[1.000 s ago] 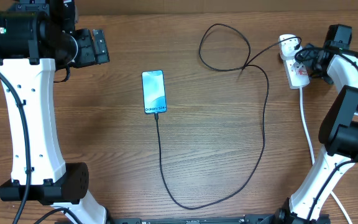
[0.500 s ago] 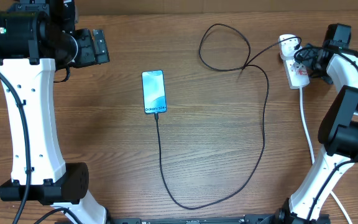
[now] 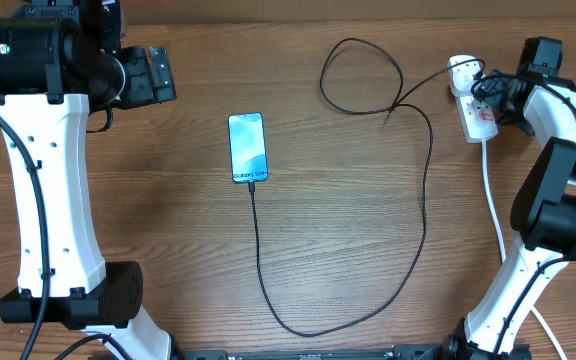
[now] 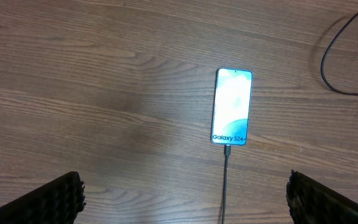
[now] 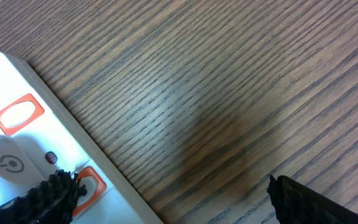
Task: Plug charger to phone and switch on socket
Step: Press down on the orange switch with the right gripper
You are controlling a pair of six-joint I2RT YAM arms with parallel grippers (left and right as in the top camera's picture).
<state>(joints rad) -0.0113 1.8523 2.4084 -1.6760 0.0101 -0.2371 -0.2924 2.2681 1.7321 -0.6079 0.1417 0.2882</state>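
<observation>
Brown wood-grain table [image 3: 348, 230] carries the phone [image 3: 247, 148], flat and left of centre, screen lit. The charger [image 4: 225, 186] has its tip in the phone's near edge. Its black cable runs near, sweeps right and far, loops, and ends at the white adapter [image 3: 463, 68] in the socket [image 3: 478, 115], far right. The left gripper [image 4: 184, 186] hangs above the table, jaws wide, empty. The right gripper [image 5: 166, 183] is spread wide too, with one finger [image 5: 51, 193] over a red switch [image 5: 91, 182] on the socket. Whether it touches the switch I cannot tell.

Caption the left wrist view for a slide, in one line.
Left gripper, jaws wide open, above the lit phone, the charger meeting its bottom edge on the wooden table.
</observation>
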